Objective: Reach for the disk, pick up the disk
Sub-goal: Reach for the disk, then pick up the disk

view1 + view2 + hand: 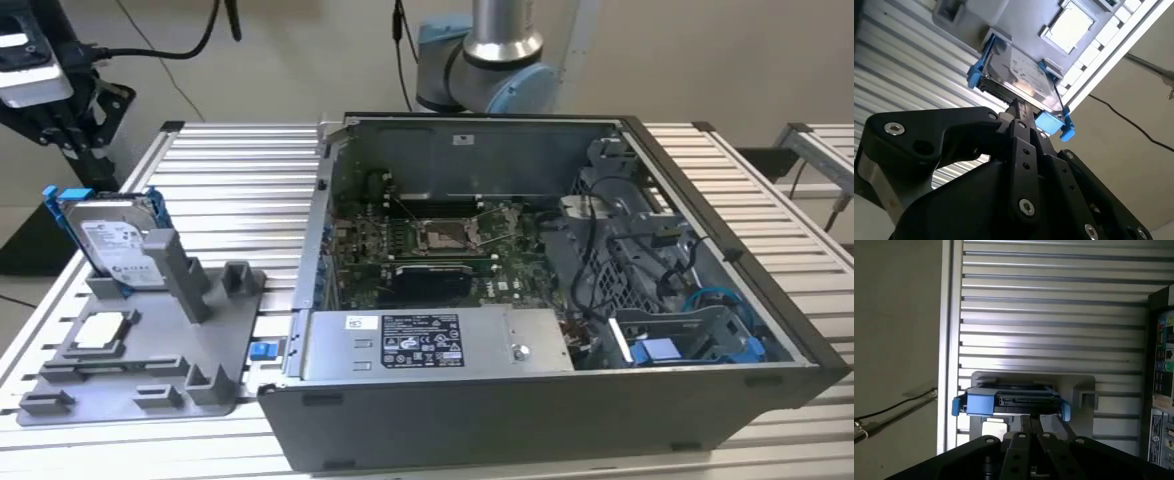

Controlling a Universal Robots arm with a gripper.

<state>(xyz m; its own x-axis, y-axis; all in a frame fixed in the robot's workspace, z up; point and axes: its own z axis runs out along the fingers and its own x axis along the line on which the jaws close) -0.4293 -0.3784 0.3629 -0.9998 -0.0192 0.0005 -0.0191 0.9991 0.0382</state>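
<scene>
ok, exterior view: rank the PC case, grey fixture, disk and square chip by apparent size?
1. PC case
2. grey fixture
3. disk, standing upright in the fixture, lower edge hidden
4. square chip

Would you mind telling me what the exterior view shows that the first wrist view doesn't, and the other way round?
The exterior view adds the inside of the open computer case, with its motherboard and power supply box. The first wrist view adds the connector edge of the disk and the case's outer socket panel. Both share the disk, standing upright in the grey holder on the slatted table, with the gripper close to it but apart.
</scene>
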